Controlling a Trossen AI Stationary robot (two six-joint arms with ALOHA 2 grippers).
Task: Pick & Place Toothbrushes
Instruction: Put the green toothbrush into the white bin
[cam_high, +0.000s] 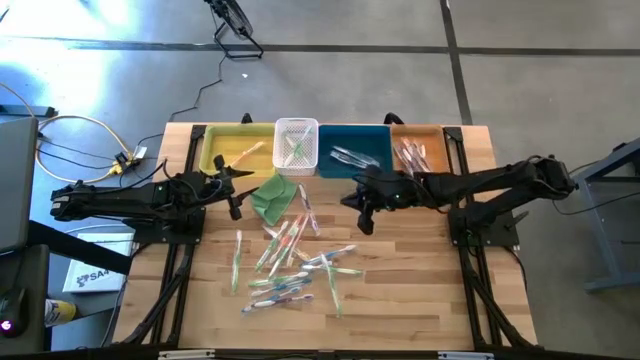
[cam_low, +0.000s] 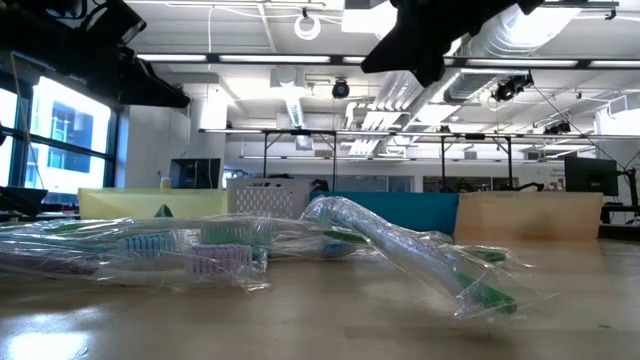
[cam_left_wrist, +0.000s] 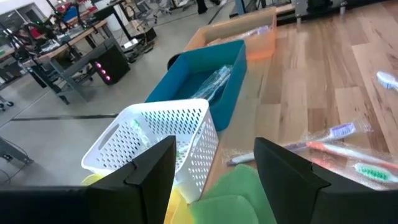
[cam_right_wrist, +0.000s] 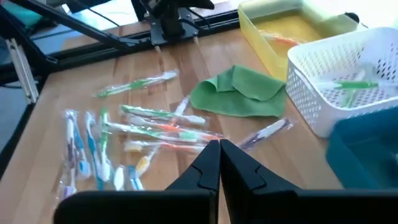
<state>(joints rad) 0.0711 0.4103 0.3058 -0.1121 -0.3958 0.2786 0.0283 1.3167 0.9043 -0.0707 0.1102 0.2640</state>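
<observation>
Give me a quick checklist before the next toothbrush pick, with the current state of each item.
1. Left end effector open and empty: ok.
2. Right end effector shut, holding nothing: ok, but must open to pick.
3. Toothbrushes left on the table: ok, many lie piled.
4. Green cloth clear of the pile: not ok, it touches it.
5. White basket, blue bin, yellow bin, orange bin in place: ok.

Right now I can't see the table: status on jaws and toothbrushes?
Left gripper open, empty, over green cloth. Right gripper shut, empty, near the blue bin. Toothbrushes mostly piled mid-table. Cloth lies beside the pile.
</observation>
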